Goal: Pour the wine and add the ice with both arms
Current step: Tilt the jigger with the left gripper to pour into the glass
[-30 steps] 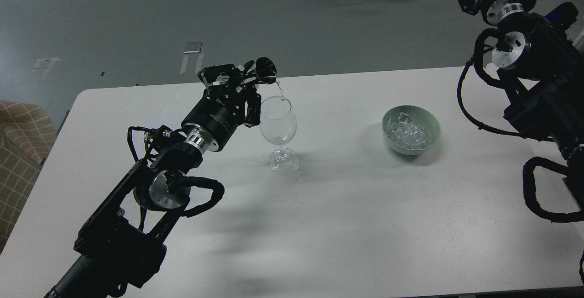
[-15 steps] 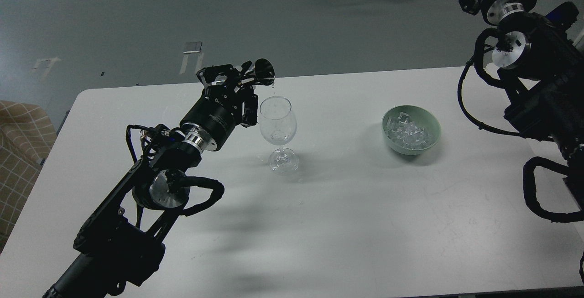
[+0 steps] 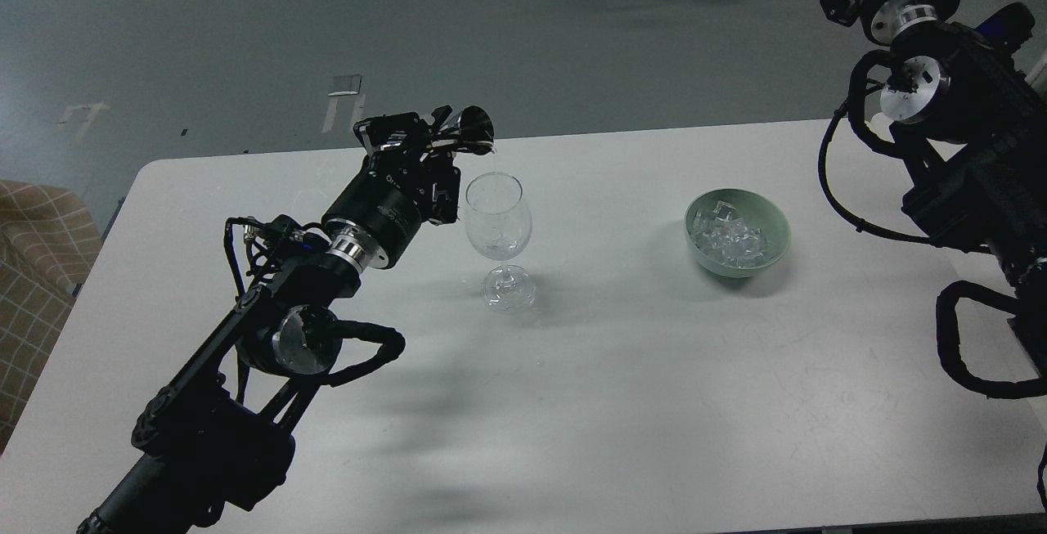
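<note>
A clear stemmed wine glass [image 3: 497, 227] stands upright on the white table [image 3: 622, 370], left of centre. My left gripper [image 3: 435, 140] is shut on a small dark flared cup [image 3: 475, 127], held tilted just above and to the left of the glass rim, not touching it. No liquid runs from the cup. The ice [image 3: 730, 238] is a heap of clear cubes in a pale green bowl [image 3: 773, 227] to the right of the glass. My right arm [image 3: 965, 133] rises at the far right; its gripper is beyond the top edge.
The table's far edge runs just behind the cup and the glass. The grey floor lies beyond it. A tan checked seat [image 3: 37, 272] stands off the table's left end. The right arm's cable loops [image 3: 973, 370] hang over the table's right side.
One second ago a thin stream ran from the cup into the glass. The cup has since hardly moved, and the stream has stopped. The right arm barely moved.
</note>
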You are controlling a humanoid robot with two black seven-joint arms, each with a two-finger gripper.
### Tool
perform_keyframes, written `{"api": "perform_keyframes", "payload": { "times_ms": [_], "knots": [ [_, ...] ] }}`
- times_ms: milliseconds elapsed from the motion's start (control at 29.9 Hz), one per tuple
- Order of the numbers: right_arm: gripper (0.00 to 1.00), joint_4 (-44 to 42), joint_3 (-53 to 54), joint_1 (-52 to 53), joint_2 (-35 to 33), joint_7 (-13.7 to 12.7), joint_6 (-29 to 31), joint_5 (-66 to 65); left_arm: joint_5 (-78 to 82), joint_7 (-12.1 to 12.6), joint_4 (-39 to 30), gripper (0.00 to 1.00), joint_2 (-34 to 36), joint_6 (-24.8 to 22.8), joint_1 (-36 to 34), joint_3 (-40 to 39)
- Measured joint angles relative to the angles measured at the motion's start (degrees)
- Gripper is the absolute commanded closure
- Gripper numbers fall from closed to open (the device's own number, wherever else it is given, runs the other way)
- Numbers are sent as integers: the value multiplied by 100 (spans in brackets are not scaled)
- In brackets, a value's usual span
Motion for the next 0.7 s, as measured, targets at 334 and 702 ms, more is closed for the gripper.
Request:
{"api": "perform_keyframes", "payload": {
  "times_ms": [334, 702],
  "knots": [
    [0, 6, 1, 0, 11, 0, -7, 0, 591, 121, 186, 90, 0, -1, -32, 6],
    [0, 0, 1, -7, 11, 0, -4, 0, 1061, 181, 251, 90, 4, 1, -29, 6]
  ]
}}
